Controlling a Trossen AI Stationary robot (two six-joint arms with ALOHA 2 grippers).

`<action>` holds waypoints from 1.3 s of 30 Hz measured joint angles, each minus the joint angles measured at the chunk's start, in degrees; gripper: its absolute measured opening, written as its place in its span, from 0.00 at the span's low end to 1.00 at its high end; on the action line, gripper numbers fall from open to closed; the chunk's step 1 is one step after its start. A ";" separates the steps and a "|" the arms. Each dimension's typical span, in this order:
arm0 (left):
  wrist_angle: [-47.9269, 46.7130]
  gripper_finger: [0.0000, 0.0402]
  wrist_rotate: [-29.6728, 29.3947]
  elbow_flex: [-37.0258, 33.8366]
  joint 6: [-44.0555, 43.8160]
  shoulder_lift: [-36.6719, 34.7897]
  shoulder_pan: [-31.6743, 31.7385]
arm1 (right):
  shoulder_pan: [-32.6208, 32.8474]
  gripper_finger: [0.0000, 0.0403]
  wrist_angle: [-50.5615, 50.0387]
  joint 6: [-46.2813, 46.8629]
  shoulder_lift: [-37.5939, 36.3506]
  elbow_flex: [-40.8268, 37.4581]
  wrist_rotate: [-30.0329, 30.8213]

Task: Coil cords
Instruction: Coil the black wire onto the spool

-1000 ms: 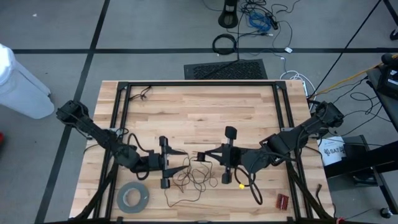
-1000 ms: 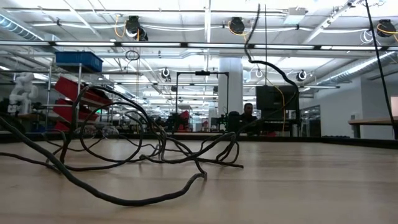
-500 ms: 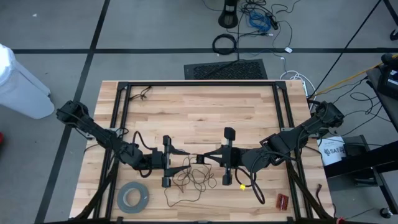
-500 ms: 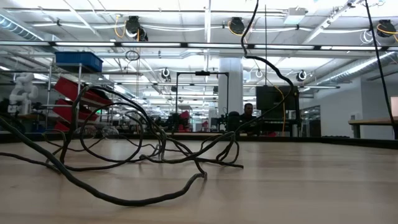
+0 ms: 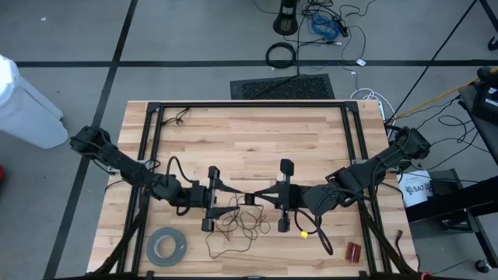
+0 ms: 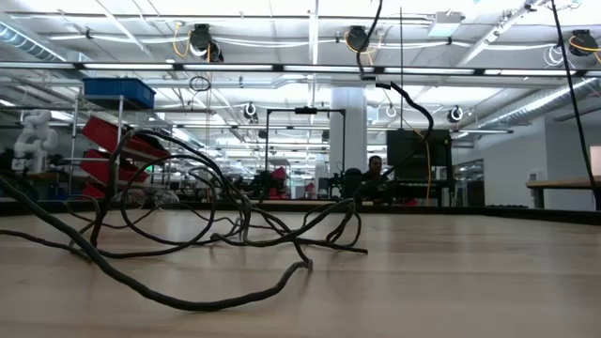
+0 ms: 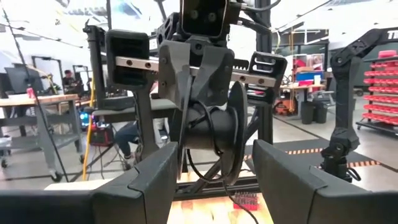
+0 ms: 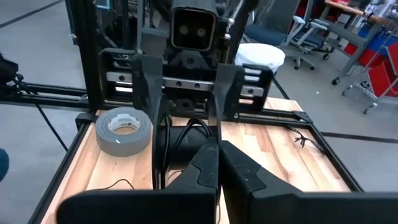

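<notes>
Lying at the table's (image 5: 249, 136) near-left corner, the grey tape roll (image 5: 166, 246) is seen flat on the wood, apart from everything else. Just right of it, the left gripper (image 5: 227, 199) is held well above the table with its fingers partly open, and nothing is seen clamped between them. Between the two grippers the thin wire (image 5: 233, 226) is found: a loose tangle of loops lies on the table (sprawling toward the near edge), and a strand rises from it toward the small black spool (image 5: 250, 199) at the fingertips of the right gripper (image 5: 260, 196). That gripper's fingers are pressed together, facing the left gripper, apparently pinching the rim of the spool, though the contact itself cannot be made out. Farther right, a small red object (image 5: 354, 251) lies near the table's near-right corner.
</notes>
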 joint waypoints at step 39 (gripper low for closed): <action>0.67 0.53 -4.27 0.00 7.89 -1.39 1.34 | -1.78 0.00 0.78 -5.91 0.00 0.00 3.20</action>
